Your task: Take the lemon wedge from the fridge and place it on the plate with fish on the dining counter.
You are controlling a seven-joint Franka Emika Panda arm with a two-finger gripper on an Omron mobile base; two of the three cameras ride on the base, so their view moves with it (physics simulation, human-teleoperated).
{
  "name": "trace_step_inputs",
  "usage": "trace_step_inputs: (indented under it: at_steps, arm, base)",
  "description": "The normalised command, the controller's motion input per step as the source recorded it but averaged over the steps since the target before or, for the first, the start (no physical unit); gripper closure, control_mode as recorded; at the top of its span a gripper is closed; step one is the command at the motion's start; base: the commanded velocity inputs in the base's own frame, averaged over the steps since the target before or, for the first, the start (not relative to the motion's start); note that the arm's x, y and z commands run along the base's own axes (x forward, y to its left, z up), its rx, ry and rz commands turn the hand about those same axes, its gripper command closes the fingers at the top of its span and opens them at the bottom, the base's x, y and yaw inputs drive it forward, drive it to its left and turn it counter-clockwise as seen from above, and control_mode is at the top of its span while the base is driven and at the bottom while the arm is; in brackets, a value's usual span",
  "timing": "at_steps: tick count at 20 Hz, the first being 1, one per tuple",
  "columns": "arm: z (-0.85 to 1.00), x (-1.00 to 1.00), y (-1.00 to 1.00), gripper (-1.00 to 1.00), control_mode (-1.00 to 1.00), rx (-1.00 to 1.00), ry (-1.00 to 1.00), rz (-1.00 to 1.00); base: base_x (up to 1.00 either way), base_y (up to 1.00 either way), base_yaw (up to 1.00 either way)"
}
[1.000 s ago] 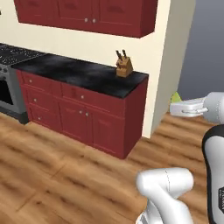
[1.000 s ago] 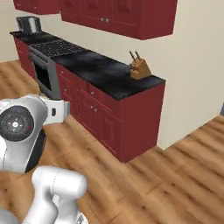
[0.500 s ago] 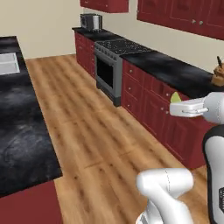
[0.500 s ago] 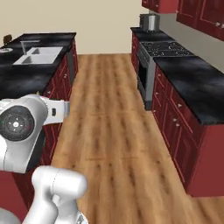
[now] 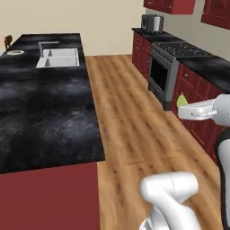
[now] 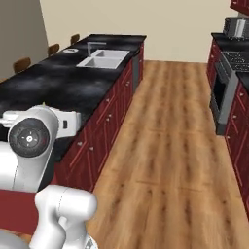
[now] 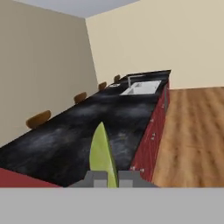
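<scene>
My gripper [image 5: 183, 109] is shut on the lemon wedge [image 5: 181, 99], a small yellow-green pointed piece, and holds it in the air over the aisle at the right. In the hand view the lemon wedge [image 7: 103, 154] stands upright between the two tips of the gripper [image 7: 108, 177]. The dining counter [image 5: 45, 112] runs along the left, black marbled on a red base, with its grey sink [image 5: 58, 58]. The small white plate [image 5: 15, 52] lies at the counter's far end, left of the sink; the plate [image 6: 71, 50] is too small to make out the fish. The fridge is out of view.
A wood-floor aisle [image 5: 130, 117] runs between the counter and the red wall cabinets [image 5: 202, 103] on the right, which hold a steel oven [image 5: 164, 74] and a microwave [image 5: 152, 22]. Brown chairs [image 7: 38, 119] line the counter's far side by the wall.
The whole picture has swung as the base turned: the wall cabinets slid off to the right and the dining counter came into view. The gripper stays shut on the lemon wedge.
</scene>
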Motion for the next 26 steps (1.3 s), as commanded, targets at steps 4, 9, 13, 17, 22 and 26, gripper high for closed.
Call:
trace_step_inputs:
  at_steps: [4,9,13,17,22,26]
  arm:
    - [0.00,0.00,0.00,1.00,1.00,0.00,0.00,0.00]
    - [0.00,0.00,0.00,1.00,1.00,0.00,0.00,0.00]
    - [0.00,0.00,0.00,1.00,1.00,0.00,0.00,0.00]
    - [0.00,0.00,0.00,1.00,1.00,0.00,0.00,0.00]
    - [0.00,0.00,0.00,1.00,1.00,0.00,0.00,0.00]
    - [0.00,0.00,0.00,1.00,1.00,0.00,0.00,0.00]
  base:
    - [-0.20,1.00,0.00]
    - [-0.83,1.00,0.00]
    - [-0.25,1.00,0.00]
    - [0.00,1.00,0.00]
    - [0.00,1.00,0.00]
    - [0.00,1.00,0.00]
